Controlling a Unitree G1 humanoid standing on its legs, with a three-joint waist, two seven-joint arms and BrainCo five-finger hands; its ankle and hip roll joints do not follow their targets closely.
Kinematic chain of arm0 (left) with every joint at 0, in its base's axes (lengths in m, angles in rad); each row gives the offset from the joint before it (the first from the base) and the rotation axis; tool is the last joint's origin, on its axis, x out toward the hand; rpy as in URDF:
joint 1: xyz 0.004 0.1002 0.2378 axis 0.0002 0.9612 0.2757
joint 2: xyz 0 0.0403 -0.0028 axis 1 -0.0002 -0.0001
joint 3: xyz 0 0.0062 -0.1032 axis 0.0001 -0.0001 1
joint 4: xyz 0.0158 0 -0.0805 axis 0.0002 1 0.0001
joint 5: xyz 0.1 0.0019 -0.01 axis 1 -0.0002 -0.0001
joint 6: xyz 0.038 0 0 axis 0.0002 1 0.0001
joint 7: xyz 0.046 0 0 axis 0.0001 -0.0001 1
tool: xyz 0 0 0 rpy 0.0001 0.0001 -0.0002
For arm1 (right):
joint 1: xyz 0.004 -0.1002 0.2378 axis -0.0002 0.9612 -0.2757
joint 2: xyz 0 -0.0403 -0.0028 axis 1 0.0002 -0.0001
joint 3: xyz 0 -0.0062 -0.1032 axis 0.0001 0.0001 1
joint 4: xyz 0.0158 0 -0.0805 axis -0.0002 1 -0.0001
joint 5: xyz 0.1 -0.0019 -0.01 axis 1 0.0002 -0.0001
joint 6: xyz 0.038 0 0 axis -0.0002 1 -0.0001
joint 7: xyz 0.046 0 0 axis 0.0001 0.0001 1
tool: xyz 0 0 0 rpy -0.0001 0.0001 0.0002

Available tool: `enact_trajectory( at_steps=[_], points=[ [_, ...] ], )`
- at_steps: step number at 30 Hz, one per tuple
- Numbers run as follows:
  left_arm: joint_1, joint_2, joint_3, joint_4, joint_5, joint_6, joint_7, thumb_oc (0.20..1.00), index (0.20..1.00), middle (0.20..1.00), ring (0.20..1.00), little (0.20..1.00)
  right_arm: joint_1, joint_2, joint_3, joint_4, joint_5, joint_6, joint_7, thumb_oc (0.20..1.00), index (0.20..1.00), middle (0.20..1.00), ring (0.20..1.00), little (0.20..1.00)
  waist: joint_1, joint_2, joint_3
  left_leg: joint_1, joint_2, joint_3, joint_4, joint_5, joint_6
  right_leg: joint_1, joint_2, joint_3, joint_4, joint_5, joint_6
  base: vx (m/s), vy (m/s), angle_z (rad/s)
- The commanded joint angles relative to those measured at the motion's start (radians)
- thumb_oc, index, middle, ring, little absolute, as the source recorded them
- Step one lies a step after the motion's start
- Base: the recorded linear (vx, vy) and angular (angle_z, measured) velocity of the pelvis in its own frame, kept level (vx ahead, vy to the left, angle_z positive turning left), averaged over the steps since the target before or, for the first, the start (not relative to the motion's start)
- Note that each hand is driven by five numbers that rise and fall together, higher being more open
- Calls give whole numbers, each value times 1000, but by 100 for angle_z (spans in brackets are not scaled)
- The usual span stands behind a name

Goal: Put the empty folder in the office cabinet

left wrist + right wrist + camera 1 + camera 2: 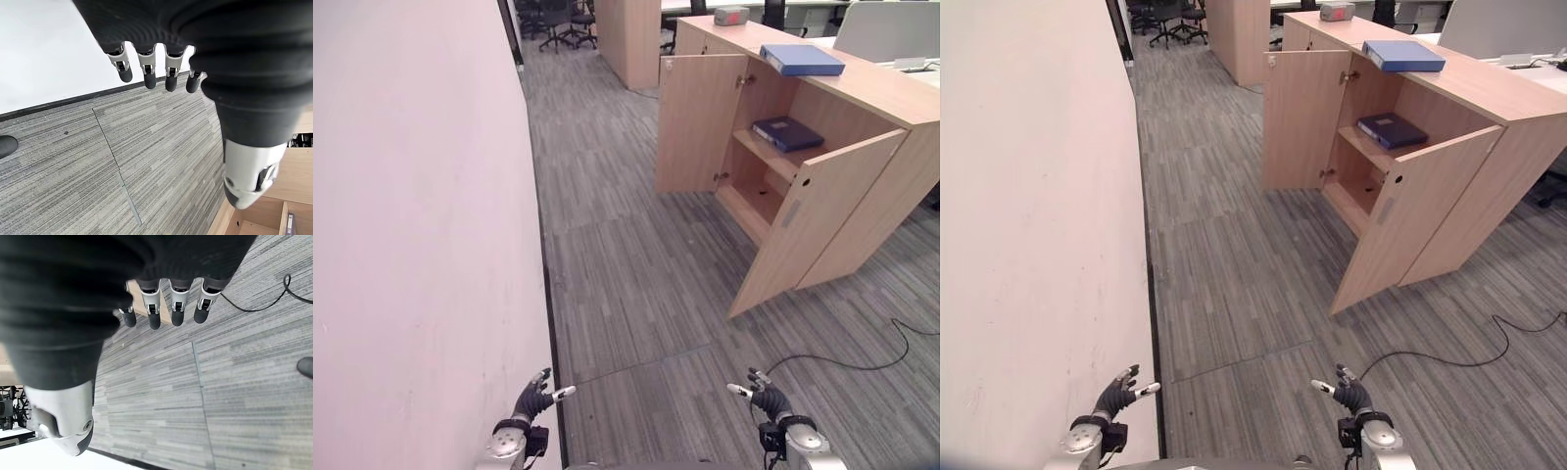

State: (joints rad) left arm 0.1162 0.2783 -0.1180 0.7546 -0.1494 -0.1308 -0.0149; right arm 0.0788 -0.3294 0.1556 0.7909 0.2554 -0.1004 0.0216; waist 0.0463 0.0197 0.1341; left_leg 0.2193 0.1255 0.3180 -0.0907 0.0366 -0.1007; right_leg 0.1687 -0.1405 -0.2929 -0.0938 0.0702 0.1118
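**Both hands empty, folder on cabinet top**

While well short of the office cabinet (pixel 822 186), holding both hands low over grey striped carpet (pixel 636 284), apart from each other and touching nothing. Left hand (pixel 534 397) close beside the white wall (pixel 411 225), fingers (pixel 147 73) relaxed and spread, nothing grasped. Right hand (pixel 766 397) likewise released, fingers (pixel 177 308) hanging straight over bare floor, nothing between them and the thumb.

Ahead and to the right: light wooden cabinet with both doors swung wide open. Far door (pixel 702 122) turned back toward the aisle, near door (pixel 818 220) angled out toward the camera. Lying flat on the cabinet's top, a light blue folder (pixel 802 59). Resting on the upper shelf (pixel 766 152) inside, a darker blue folder (pixel 787 132), flat and a little skewed. Lower compartment partly hidden by the near door. Farther along the top, a small grey box with a red face (pixel 731 15). Beyond the cabinet, black office chairs (pixel 556 18) at the far end of the aisle.
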Motion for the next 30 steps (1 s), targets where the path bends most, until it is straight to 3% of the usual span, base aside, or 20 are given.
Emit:
enact_trajectory(
  at_steps=[1, 18, 30],
  points=[
    [-67, 26, -32, -20, -15, -37, -6, 1000, 1000, 1000, 1000, 1000, -62, 18, 13, 20, 18, -27, 6, 1000, 1000, 1000, 1000, 1000, 8, -23, 22, -32, 11, -55, 3, -27, -19, 29, -86, -41, 7, -48, 87, 0, 0, 0],
    [-75, 21, -47, 0, -16, -28, -11, 1000, 1000, 1000, 1000, 1000, -56, 17, 6, 69, 32, -11, 11, 1000, 1000, 1000, 1000, 1000, -8, -14, 23, -32, 11, -73, 3, -31, -22, 28, -76, -25, 7, -62, 80, 4, -7, 1],
    [-81, 27, -45, 11, -36, -23, -17, 1000, 1000, 1000, 1000, 1000, -47, -3, -2, 74, 34, -4, 20, 1000, 1000, 1000, 1000, 1000, -25, 5, 27, -25, 35, -89, 4, -22, -35, 31, -40, 9, 7, -94, 56, 19, -54, 4]
  ],
)
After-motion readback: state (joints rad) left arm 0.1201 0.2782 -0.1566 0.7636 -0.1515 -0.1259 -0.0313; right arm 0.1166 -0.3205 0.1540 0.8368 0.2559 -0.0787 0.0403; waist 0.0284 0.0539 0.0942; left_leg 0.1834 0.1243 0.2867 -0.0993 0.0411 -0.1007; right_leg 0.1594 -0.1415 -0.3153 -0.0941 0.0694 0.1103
